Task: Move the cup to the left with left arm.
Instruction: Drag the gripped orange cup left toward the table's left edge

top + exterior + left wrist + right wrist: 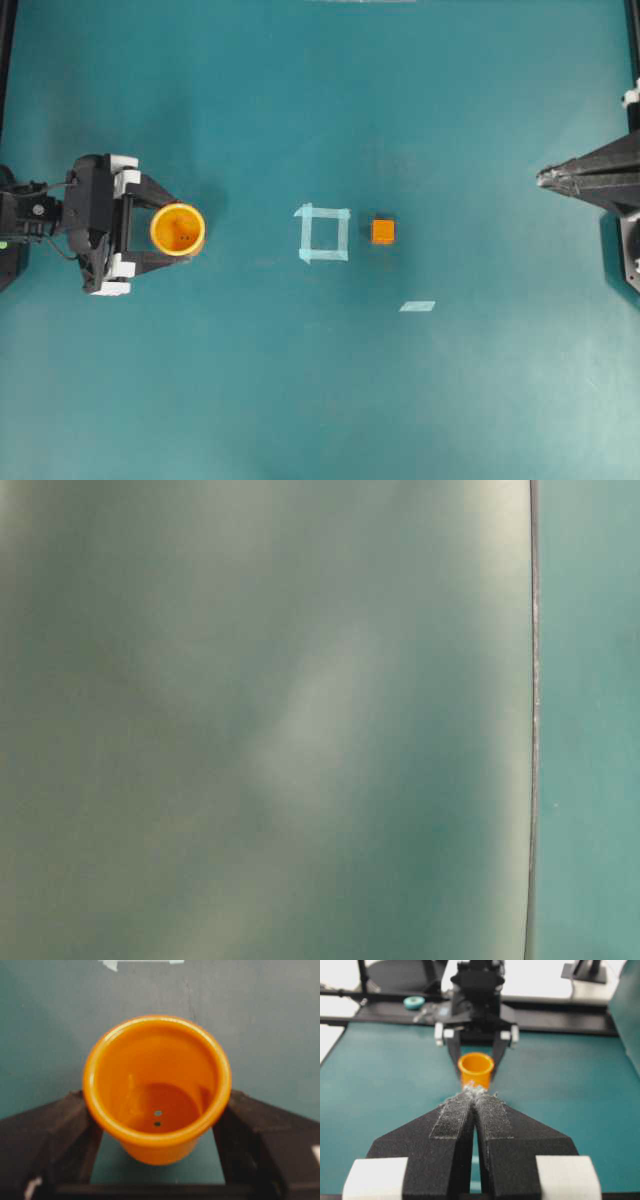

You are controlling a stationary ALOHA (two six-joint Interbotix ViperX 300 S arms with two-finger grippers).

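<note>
the teal counter (320, 400) holds the cup (178, 229) at its far left, clamped in the left end effector (172, 229). lower gently, release squarely so it stands. right end effector (545, 178) pressed together.

Your left arm (60, 215) reaches in tilted somewhat downward from the left edge, wrist straight. Its left gripper (170, 230) has both fingers (60, 1135) spread wide in a V, with something sitting between them and looking gripped. Over on the right, your right gripper (545, 178) sits parked near the edge, pads (452, 1115) pressed together into a pointed wedge.
</note>
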